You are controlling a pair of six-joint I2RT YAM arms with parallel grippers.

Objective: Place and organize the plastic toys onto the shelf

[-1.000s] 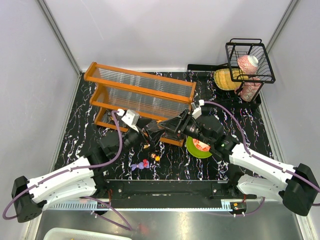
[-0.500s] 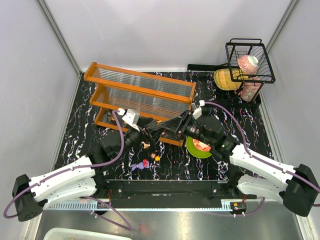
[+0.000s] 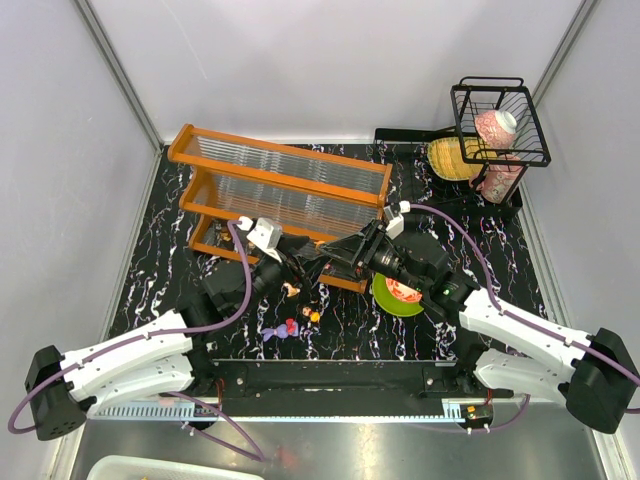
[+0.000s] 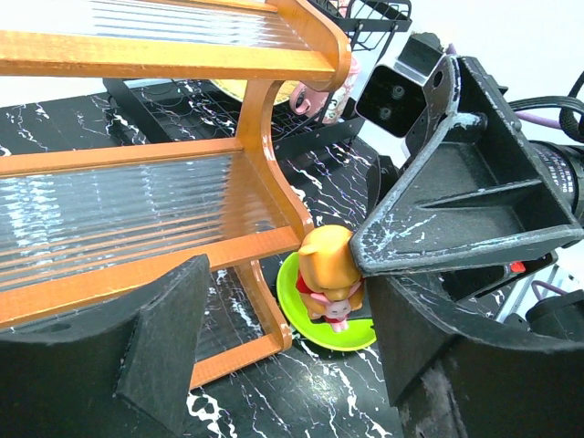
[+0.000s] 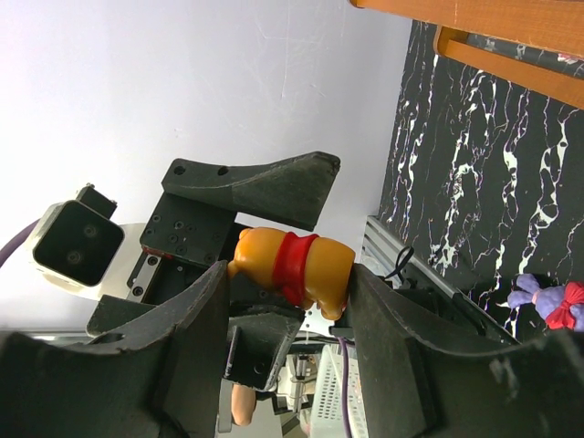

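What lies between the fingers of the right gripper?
An orange bear toy in a red shirt, clamped by the right gripper. The right wrist view shows it.

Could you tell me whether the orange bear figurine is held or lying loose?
Held: the right wrist view shows the orange bear figurine pinched between the two fingers of the right gripper, off the table.

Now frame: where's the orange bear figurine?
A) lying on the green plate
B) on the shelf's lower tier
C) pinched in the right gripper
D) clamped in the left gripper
C: the right wrist view shows the orange bear figurine pinched between the two fingers of the right gripper, while the left gripper stands wide open around it and has not closed on it.
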